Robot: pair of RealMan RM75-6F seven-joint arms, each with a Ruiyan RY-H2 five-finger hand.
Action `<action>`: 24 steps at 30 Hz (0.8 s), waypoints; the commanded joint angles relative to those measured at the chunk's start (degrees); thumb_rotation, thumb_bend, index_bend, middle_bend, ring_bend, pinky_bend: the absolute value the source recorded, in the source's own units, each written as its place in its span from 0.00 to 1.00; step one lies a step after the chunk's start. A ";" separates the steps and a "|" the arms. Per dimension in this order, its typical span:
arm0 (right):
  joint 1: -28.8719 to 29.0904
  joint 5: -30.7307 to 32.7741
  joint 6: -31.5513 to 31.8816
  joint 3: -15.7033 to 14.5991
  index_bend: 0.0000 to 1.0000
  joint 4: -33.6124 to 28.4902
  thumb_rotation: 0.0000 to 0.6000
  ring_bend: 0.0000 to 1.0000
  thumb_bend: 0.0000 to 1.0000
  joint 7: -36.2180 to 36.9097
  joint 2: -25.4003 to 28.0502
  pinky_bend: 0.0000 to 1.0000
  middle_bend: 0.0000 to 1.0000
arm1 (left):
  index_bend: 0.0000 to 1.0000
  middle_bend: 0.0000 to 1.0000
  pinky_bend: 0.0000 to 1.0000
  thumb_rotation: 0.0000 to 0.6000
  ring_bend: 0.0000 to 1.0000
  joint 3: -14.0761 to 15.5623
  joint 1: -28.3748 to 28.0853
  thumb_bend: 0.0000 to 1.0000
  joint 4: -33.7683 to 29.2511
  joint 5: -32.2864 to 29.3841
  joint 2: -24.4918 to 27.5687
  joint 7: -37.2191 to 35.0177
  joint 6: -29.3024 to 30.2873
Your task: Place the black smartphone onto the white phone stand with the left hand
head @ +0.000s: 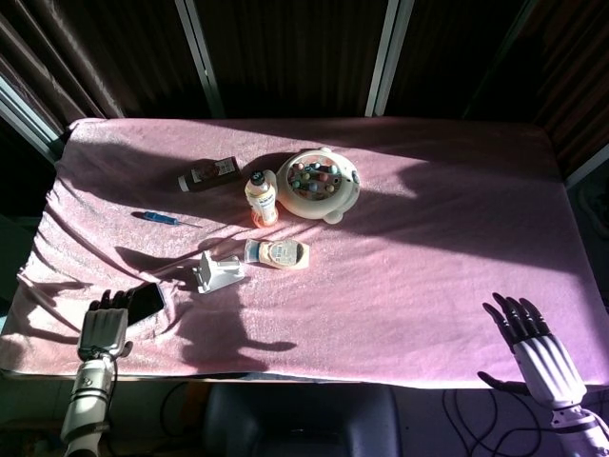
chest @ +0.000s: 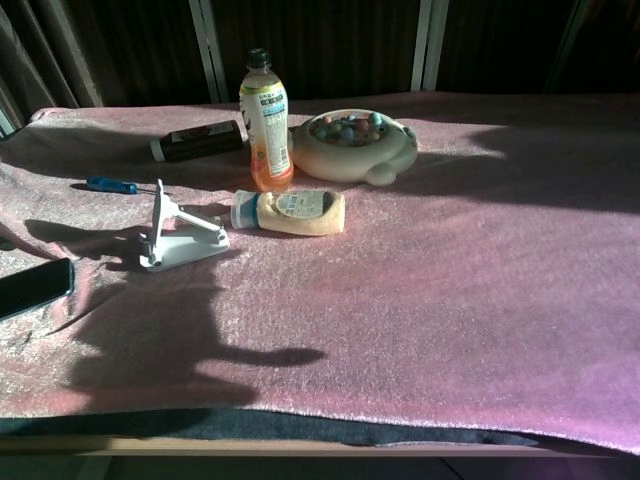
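The black smartphone (head: 145, 302) (chest: 33, 288) lies flat on the pink cloth near the front left corner. My left hand (head: 105, 326) hovers over its near end in the head view, fingers apart, holding nothing; whether it touches the phone I cannot tell. The chest view does not show this hand. The white phone stand (head: 217, 272) (chest: 176, 238) sits on the cloth to the right of the phone and a bit further back. My right hand (head: 531, 347) is over the front right corner of the table, fingers spread and empty.
A lying cream bottle (head: 277, 253) is right of the stand. Behind it stand an upright drink bottle (head: 261, 197) and a cream bowl (head: 320, 183) of coloured pieces. A dark bottle (head: 208, 174) and a blue screwdriver (head: 159, 218) lie at the back left.
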 commanded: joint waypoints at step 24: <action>-0.99 -2.02 -1.13 1.52 0.00 0.20 1.00 0.00 0.24 3.10 1.15 0.00 0.00 | 0.09 0.13 0.24 1.00 0.07 -0.21 -13.87 0.24 6.39 -21.30 -1.82 -0.47 -2.94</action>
